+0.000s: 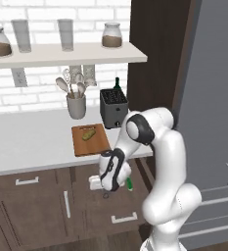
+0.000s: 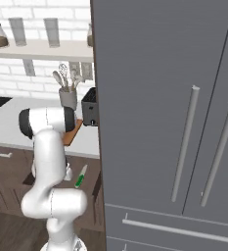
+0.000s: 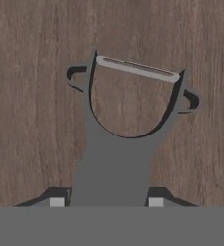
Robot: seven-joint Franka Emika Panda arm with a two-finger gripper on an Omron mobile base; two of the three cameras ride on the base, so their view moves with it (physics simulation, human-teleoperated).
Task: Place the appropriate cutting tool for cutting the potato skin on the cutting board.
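Note:
The dark grey peeler (image 3: 117, 158) hangs between my two fingertips (image 3: 57, 201), its forked head and blade pointing away over brown wood grain. My gripper (image 3: 106, 202) is shut on its handle. In the left base view my gripper (image 1: 105, 190) hangs below the counter's front edge, pointing down, with the peeler (image 1: 105, 195) a small dark bit under it. The reddish-brown cutting board (image 1: 90, 142) lies on the counter above and behind it, and the yellowish potato (image 1: 89, 134) rests on the board's far half. A corner of the board (image 2: 75, 131) shows behind my arm in the right base view.
A green-handled knife (image 1: 129, 185) (image 2: 80, 176) lies low beside my gripper, in front of the cabinets. A dark grey toaster (image 1: 113, 107) stands right of the board, and a utensil jar (image 1: 76, 105) stands behind it. The tall grey fridge (image 2: 164, 122) stands at the right.

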